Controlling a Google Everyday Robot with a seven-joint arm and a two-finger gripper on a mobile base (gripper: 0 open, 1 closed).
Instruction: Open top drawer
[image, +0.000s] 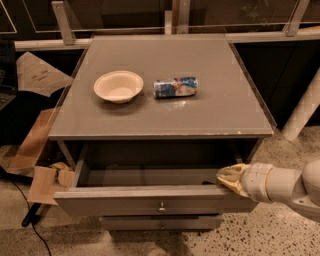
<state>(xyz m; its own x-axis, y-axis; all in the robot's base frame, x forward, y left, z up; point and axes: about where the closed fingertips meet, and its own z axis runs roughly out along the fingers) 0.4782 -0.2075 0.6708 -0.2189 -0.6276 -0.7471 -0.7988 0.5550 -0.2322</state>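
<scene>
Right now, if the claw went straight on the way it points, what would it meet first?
The claw points left at the front rim of the top drawer, seemingly touching it. Further on, the way looks free until the drawer's left wall; depth is unclear.

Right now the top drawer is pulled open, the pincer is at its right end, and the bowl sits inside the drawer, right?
No. The camera view shows the bowl on the cabinet top; the top drawer is pulled open with the pincer at its right end.
</scene>
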